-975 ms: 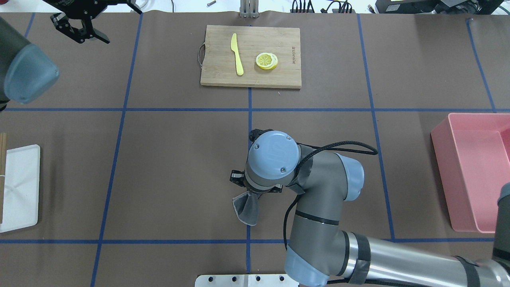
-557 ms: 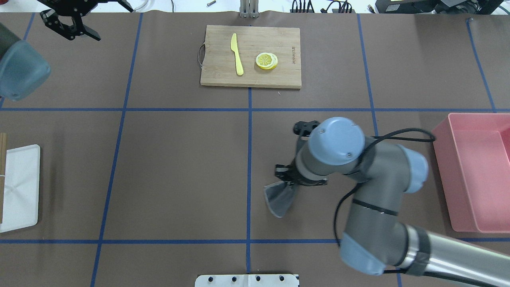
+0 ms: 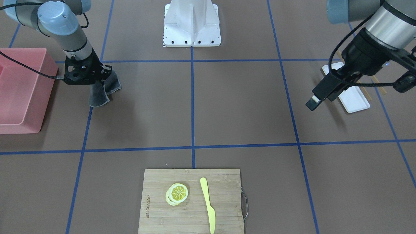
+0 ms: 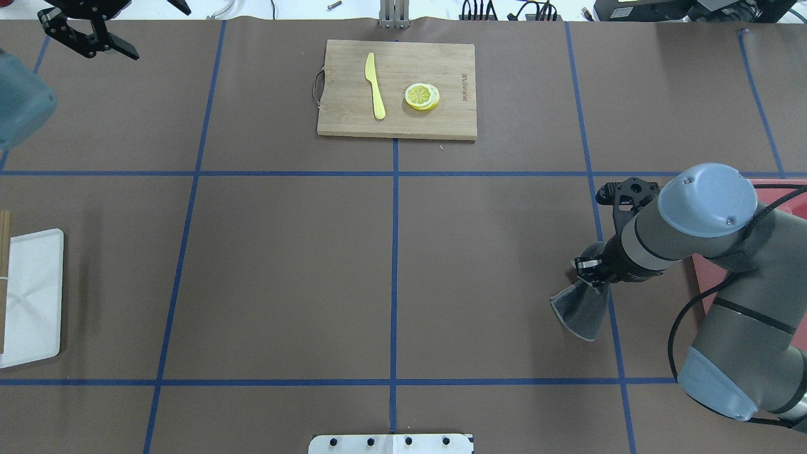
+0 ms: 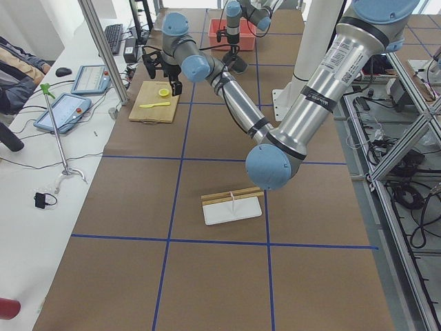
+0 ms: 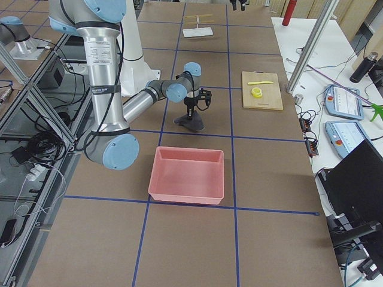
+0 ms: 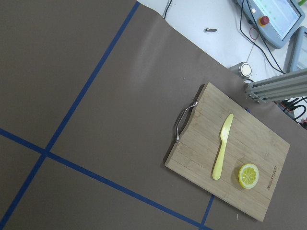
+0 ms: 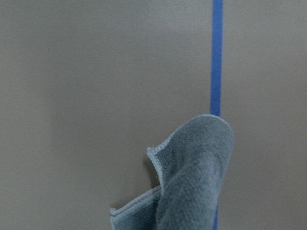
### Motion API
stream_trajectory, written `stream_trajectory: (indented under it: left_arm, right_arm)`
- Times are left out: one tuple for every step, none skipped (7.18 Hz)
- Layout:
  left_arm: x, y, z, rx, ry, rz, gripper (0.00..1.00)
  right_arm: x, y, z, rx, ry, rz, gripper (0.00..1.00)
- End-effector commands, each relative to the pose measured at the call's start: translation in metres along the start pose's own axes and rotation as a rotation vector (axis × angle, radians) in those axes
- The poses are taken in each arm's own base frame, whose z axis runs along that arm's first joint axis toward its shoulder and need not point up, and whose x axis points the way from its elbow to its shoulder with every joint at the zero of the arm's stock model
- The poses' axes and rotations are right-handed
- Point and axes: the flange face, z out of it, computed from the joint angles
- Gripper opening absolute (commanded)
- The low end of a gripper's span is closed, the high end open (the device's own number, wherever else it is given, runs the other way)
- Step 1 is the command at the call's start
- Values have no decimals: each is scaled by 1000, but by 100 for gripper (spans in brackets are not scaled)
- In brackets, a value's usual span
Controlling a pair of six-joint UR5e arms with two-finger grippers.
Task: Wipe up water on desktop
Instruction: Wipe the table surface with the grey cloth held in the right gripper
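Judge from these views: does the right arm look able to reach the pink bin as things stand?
Probably yes: the right gripper, shut on the grey cloth, hangs just beside the pink bin, with only bare desktop between.

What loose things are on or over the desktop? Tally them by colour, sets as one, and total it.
Yellow: 2, the knife and the lemon slice stack
Wood: 2, the cutting board and the sticks
Pink: 1, the bin
White: 1, the tray
Grey: 1, the cloth in the right hand
Total: 7
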Motion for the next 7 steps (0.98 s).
stream_trajectory:
  left_arm:
    - [-1, 1, 0, 0, 1, 3, 97]
    - [-2, 1, 1, -3, -2, 2, 97]
    - [-1, 2, -1, -2, 1, 3, 97]
    - [-7, 1, 3, -7, -7, -3, 98]
    - [-8, -1, 3, -6, -9, 11, 97]
    - [-9, -1, 2, -5, -9, 15, 97]
    - [-8, 1, 0, -6, -5, 20, 97]
  right_arm:
    - [-149, -3, -4, -24, -58, 101, 0]
    - [-190, 3, -23, -22, -116, 125, 0]
    - [-239, -5, -34, -24, -145, 184, 0]
    - [-243, -14, -28, -25, -131, 189, 0]
    - [-166, -20, -24, -28, -100, 209, 0]
    - [-76, -1, -40, -24, -85, 89, 0]
    - [3, 4, -55, -39, -56, 70, 0]
